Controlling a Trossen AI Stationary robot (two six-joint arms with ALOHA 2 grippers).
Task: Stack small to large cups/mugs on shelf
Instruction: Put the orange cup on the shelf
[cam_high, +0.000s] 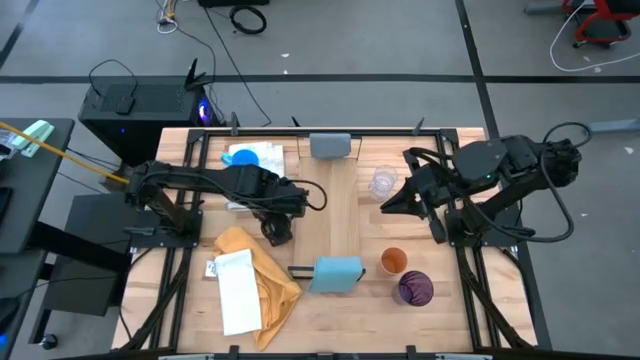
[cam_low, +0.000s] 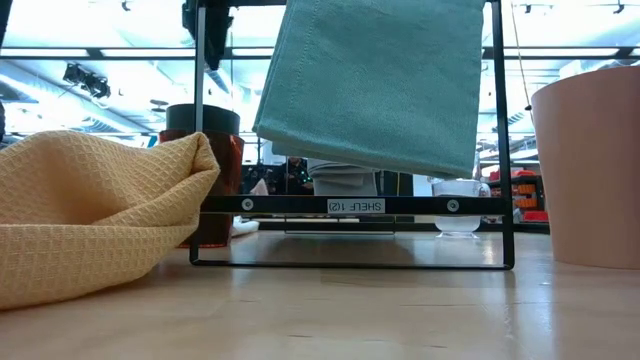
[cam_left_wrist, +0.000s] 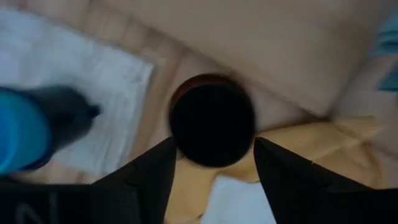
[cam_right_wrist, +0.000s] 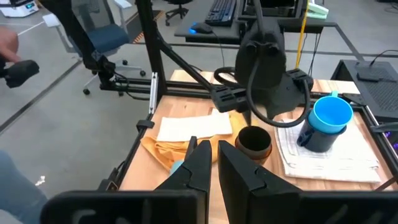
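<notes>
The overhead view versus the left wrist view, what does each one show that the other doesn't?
Only the overhead view shows the long wooden shelf with a clear glass beside it, the orange cup, the purple cup and the right tool waiting near the glass. Only the left wrist view shows the left tool open just above a dark cup, looking into its mouth. Both show the yellow cloth and the blue mug.

Left gripper (cam_left_wrist: 214, 165) open, pointing down; right gripper (cam_right_wrist: 214, 163) shut, raised on its own side.
</notes>
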